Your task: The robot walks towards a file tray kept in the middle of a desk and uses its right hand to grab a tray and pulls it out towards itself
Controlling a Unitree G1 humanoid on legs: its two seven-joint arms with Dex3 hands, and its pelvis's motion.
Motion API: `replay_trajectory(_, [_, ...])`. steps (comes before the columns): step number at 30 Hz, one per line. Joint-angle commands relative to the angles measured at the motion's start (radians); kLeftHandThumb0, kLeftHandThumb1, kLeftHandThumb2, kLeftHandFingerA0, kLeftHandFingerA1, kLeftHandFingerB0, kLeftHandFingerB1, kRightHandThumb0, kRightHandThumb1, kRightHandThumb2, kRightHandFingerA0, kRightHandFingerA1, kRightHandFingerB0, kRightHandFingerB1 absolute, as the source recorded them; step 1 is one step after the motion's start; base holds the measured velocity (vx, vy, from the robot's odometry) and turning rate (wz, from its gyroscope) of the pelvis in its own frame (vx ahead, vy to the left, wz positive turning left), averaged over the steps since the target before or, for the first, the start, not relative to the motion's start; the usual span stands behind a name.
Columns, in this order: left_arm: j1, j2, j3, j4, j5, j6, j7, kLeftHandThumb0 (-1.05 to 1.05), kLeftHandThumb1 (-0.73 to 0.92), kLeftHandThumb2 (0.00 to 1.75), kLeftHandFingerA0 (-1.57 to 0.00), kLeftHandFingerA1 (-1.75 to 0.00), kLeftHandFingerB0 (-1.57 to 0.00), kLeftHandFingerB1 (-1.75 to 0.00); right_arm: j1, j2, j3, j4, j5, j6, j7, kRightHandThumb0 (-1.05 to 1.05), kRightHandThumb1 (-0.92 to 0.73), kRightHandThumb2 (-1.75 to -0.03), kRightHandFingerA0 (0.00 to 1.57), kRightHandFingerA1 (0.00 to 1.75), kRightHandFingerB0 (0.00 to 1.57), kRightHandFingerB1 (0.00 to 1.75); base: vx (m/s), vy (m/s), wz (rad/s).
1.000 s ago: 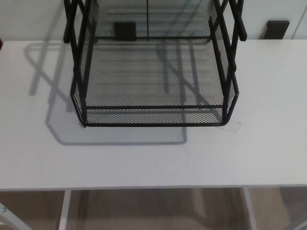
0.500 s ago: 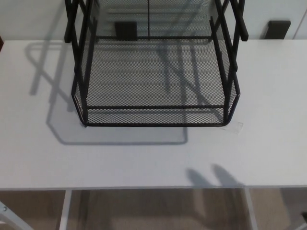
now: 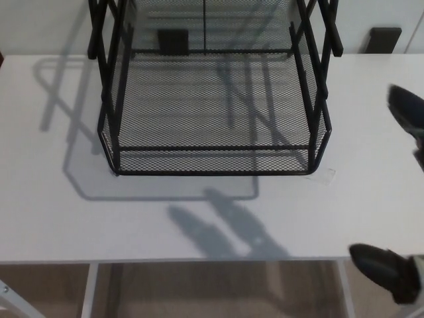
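A black wire-mesh file tray point(image 3: 212, 106) stands at the middle back of the white desk point(image 3: 53, 218), its lowest tray's front rim point(image 3: 212, 172) facing me. My right hand point(image 3: 387, 273) comes in at the picture's right edge, to the right of the tray and apart from it. It is open: one dark finger point(image 3: 405, 108) shows level with the tray's right side, and another dark tip sits low past the desk's front edge. It holds nothing. Its shadow point(image 3: 218, 232) falls on the desk in front of the tray. My left hand is out of view.
Two dark blocks point(image 3: 173, 41) point(image 3: 384, 38) sit against the wall behind the desk. A small clear patch point(image 3: 324, 175) lies by the tray's front right corner. White desk legs point(image 3: 89, 291) and brown floor show below the front edge.
My right hand has come into view at the right edge. Its shadow has grown and slid left across the desk towards the tray's front. The tray has not moved.
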Motion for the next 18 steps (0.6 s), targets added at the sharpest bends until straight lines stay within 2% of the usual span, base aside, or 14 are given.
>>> replay_trajectory(1, [0.0, 0.028, -0.056, -0.028, 0.081, -0.046, 0.038, -0.35, 0.34, 0.56, -0.43, -0.39, -0.31, -0.34, -0.408, 0.021, 0.309, -0.06, -1.106, 0.085, 0.156, -0.81, -0.47, -0.81, 0.0, 0.18, 0.09, 0.36, 0.0, 0.0, 0.0])
replay_trajectory(2, [0.001, 0.027, -0.056, -0.034, 0.08, -0.044, 0.036, -0.34, 0.33, 0.56, -0.43, -0.39, -0.31, -0.34, -0.422, 0.023, 0.331, -0.035, -1.132, 0.103, 0.16, -0.86, -0.49, -0.8, 0.0, 0.12, 0.04, 0.3, 0.0, 0.0, 0.0])
replay_trajectory(3, [0.002, 0.027, -0.057, -0.038, 0.079, -0.044, 0.036, -0.34, 0.33, 0.57, -0.42, -0.39, -0.31, -0.34, -0.432, 0.021, 0.349, -0.007, -1.152, 0.114, 0.139, -0.72, -0.43, -0.82, 0.0, 0.25, 0.04, 0.4, 0.0, 0.0, 0.0])
replay_trajectory(4, [-0.002, 0.026, -0.059, -0.029, 0.081, -0.045, 0.038, -0.34, 0.32, 0.57, -0.42, -0.39, -0.31, -0.34, -0.44, 0.017, 0.363, 0.019, -1.164, 0.123, 0.122, -0.69, -0.41, -0.82, 0.0, 0.27, 0.04, 0.41, 0.0, 0.0, 0.0])
replay_trajectory(5, [-0.006, 0.024, -0.057, -0.024, 0.079, -0.043, 0.036, -0.34, 0.31, 0.57, -0.42, -0.39, -0.31, -0.34, -0.454, 0.013, 0.382, 0.054, -1.186, 0.14, 0.1, -0.68, -0.53, -0.57, 0.0, 0.31, 0.05, 0.41, 0.0, 0.0, 0.0])
replay_trajectory(6, [-0.006, 0.025, -0.056, -0.029, 0.075, -0.039, 0.031, -0.32, 0.32, 0.57, -0.44, -0.4, -0.32, -0.34, -0.465, 0.012, 0.395, 0.075, -1.204, 0.154, 0.092, -0.66, -0.39, -0.81, 0.0, 0.3, 0.03, 0.44, 0.0, 0.0, 0.0])
replay_trajectory(7, [-0.002, 0.026, -0.057, -0.039, 0.074, -0.037, 0.026, -0.31, 0.32, 0.57, -0.44, -0.4, -0.31, -0.34, -0.479, 0.01, 0.41, 0.101, -1.227, 0.173, 0.083, -0.69, -0.51, -0.56, 0.0, 0.36, 0.06, 0.41, 0.0, 0.0, 0.0])
replay_trajectory(12, [-0.003, 0.03, -0.059, -0.043, 0.074, -0.044, 0.012, -0.33, 0.31, 0.58, -0.4, -0.4, -0.3, -0.34, -0.54, -0.002, 0.463, 0.228, -1.283, 0.256, 0.014, -0.66, -0.43, -0.54, 0.0, 0.43, 0.12, 0.4, 0.0, 0.0, 0.0])
replay_trajectory(16, [-0.01, 0.032, -0.07, -0.04, 0.088, -0.041, 0.028, -0.34, 0.33, 0.55, -0.4, -0.38, -0.3, -0.33, -0.594, -0.021, 0.492, 0.302, -1.313, 0.305, 0.024, -0.69, -0.42, -0.54, 0.0, 0.44, 0.12, 0.38, 0.0, 0.0, 0.0])
replay_trajectory(17, [-0.01, 0.031, -0.07, -0.041, 0.088, -0.038, 0.027, -0.34, 0.34, 0.55, -0.4, -0.39, -0.3, -0.33, -0.602, -0.027, 0.497, 0.313, -1.316, 0.311, 0.022, -0.71, -0.33, -0.68, 0.02, 0.36, 0.1, 0.42, 0.0, 0.0, 0.0])
replay_trajectory(18, [-0.011, 0.032, -0.07, -0.042, 0.087, -0.038, 0.025, -0.35, 0.32, 0.55, -0.4, -0.39, -0.3, -0.34, -0.609, -0.031, 0.502, 0.326, -1.318, 0.318, 0.019, -0.71, -0.32, -0.68, 0.02, 0.36, 0.09, 0.42, 0.0, 0.0, 0.0])
